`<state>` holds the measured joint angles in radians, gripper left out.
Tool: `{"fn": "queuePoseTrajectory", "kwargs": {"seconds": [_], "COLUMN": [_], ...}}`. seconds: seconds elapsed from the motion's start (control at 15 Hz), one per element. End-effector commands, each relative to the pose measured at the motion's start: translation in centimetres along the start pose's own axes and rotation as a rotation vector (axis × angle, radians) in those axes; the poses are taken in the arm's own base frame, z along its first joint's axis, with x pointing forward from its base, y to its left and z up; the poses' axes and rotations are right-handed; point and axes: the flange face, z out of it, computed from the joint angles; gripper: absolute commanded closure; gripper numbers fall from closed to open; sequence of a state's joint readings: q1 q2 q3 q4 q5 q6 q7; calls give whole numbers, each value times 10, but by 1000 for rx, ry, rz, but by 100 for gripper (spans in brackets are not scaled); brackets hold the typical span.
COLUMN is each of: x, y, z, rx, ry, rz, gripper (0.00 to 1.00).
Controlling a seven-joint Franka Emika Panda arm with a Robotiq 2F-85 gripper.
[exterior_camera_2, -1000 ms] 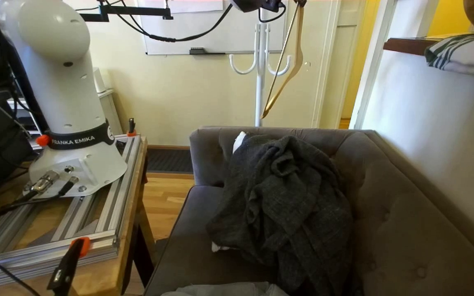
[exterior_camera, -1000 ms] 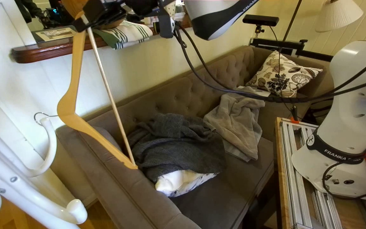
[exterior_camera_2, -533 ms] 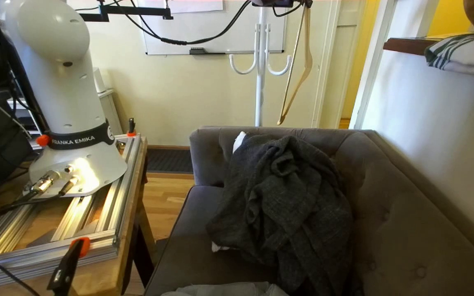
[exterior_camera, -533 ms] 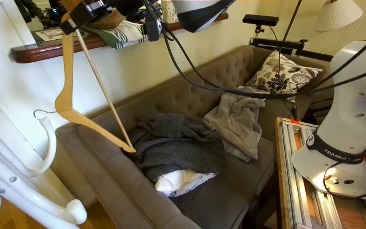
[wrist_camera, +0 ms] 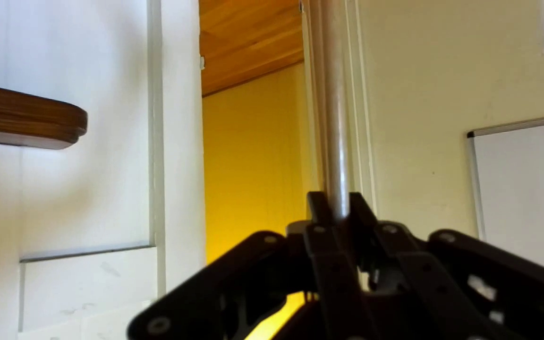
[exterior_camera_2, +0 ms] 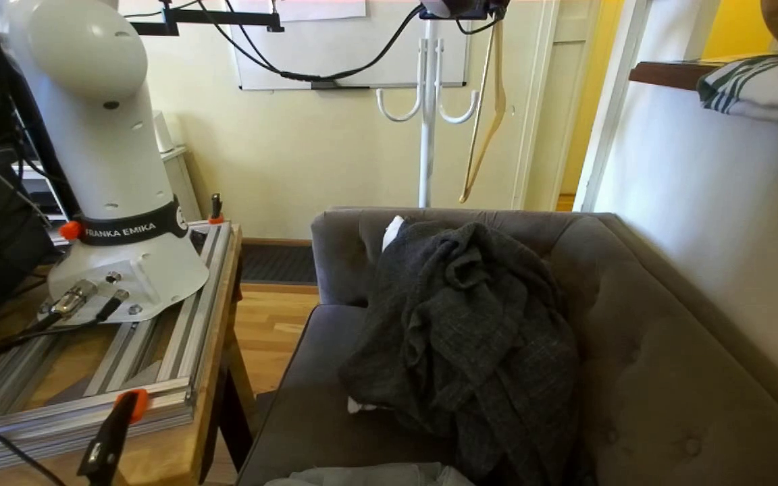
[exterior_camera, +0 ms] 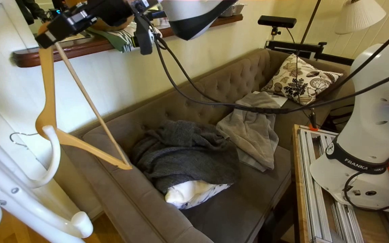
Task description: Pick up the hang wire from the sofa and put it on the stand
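The hang wire [exterior_camera: 48, 98], a tan wooden hanger with a straight bar, hangs tilted in the air from my gripper [exterior_camera: 47, 38]. The gripper is shut on the bar near one end, as the wrist view shows with the fingertips [wrist_camera: 335, 208] on both sides of the bar [wrist_camera: 335, 118]. The hanger's metal hook points left. The white stand [exterior_camera: 22, 202] is at the left; one upturned arm overlaps the hanger near its hook, contact unclear. In an exterior view the hanger [exterior_camera_2: 499, 108] appears right of the stand [exterior_camera_2: 425, 162]. The sofa [exterior_camera: 157, 104] lies below.
A dark grey blanket [exterior_camera: 194, 152] covers a cushion on the sofa, with a lighter blanket [exterior_camera: 252, 125] beside it. A brown wall shelf [exterior_camera: 96, 49] with a striped cloth [exterior_camera: 127, 35] is behind the gripper. Black robot cables [exterior_camera: 262, 109] hang over the sofa.
My gripper and the hanger have moved left toward the stand in an exterior view. The hook has shifted left and down, and the hanger now appears behind the stand's curved arm.
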<state>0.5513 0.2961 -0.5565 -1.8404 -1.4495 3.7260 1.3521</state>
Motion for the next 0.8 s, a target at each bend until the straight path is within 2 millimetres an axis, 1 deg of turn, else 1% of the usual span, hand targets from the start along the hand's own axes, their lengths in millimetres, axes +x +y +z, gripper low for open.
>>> {"fn": "queuePoseTrajectory", "kwargs": {"seconds": [0.0,0.4,0.73], "x": [0,-13,-26], "y": [-12,-37,-44], "z": [23,48,58], "rx": [82,186,227], "ry": [-8,-42,-85], "rz": [-8,12,46], "gripper": [96,96,96]}}
